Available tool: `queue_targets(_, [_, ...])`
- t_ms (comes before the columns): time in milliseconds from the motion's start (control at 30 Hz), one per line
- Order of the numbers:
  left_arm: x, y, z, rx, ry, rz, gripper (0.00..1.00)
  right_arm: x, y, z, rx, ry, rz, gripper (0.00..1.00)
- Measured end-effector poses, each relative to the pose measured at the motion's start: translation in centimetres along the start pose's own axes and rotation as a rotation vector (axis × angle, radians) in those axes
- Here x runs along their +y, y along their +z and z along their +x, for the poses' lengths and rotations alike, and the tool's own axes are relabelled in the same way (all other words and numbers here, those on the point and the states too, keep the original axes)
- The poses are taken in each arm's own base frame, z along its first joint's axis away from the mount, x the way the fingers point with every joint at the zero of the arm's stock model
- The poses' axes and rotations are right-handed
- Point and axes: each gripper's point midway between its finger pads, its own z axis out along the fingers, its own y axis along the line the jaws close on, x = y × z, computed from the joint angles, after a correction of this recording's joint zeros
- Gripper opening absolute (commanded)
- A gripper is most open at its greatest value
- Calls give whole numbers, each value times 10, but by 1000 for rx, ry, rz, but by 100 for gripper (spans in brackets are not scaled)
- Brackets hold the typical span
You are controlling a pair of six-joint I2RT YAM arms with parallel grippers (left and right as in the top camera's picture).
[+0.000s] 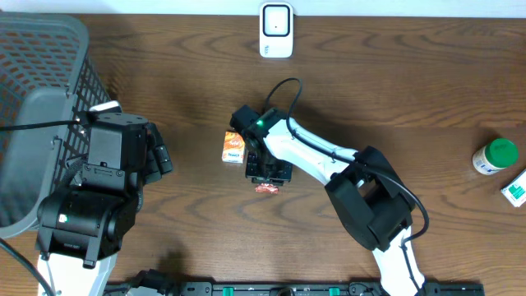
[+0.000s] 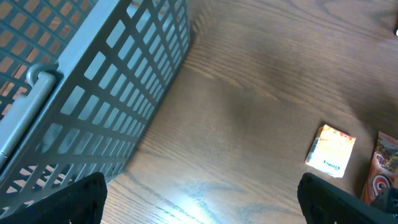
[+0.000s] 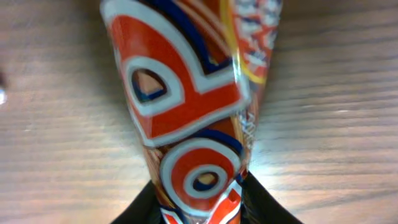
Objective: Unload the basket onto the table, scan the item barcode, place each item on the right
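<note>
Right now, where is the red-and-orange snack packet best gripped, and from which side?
Pinch the snack packet across its narrow width, coming down from above: it appears to be tilted up off the table, long and slim, so the jaws can straddle both long edges.

The snack packet (image 3: 186, 124) is a glossy wrapper printed with big red-orange shapes outlined in white and dark blue, with a yellow line and small print along one side. It narrows toward the end that is pinched between the dark fingers of the right gripper (image 3: 202, 205), over the wooden tabletop near the middle of the table. The white scanner unit (image 1: 276, 30), with its dark rounded window, stands at the table's far edge, well apart from the packet.
</note>
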Motion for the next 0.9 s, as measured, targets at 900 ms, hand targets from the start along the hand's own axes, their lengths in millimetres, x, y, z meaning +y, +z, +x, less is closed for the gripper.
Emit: queue_targets(900, [0, 0, 0, 0, 0, 0, 98, 17, -82, 39, 351, -670, -874, 21])
